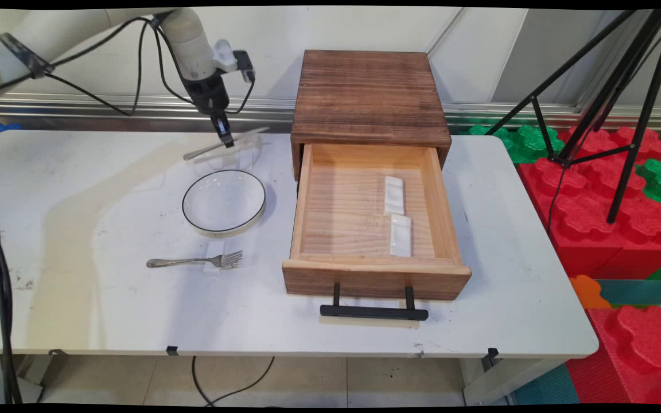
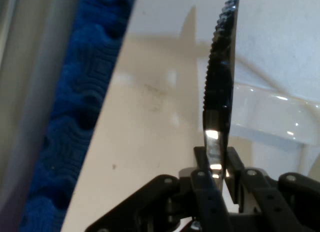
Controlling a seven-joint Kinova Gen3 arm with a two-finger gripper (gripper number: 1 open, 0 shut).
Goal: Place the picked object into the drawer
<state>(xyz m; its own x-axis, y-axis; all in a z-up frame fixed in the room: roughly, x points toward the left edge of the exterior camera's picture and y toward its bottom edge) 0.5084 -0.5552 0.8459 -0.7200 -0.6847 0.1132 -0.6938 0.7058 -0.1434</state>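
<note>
My gripper (image 1: 226, 141) is shut on a metal knife (image 1: 203, 151) above the table's far side, behind a white bowl with a dark rim (image 1: 192, 219). In the hand view the serrated blade of the knife (image 2: 220, 67) rises from between my gripper's (image 2: 216, 157) closed fingers. A clear plastic rest (image 1: 245, 154) sits right under the knife, seen as a glassy block (image 2: 272, 115) beside the blade. I cannot tell whether the knife touches it. A fork (image 1: 193, 262) lies in front of the bowl with its tines on a second clear rest (image 1: 214, 265).
A wooden cabinet (image 1: 369, 97) stands at the back centre with its drawer (image 1: 376, 280) pulled open; two white ceramic rests (image 1: 393, 195) (image 1: 400, 235) lie inside. A black tripod (image 1: 588, 109) and red and green foam blocks (image 1: 600, 218) stand off the table's right. Blue foam (image 2: 75, 122) lies beyond the left edge.
</note>
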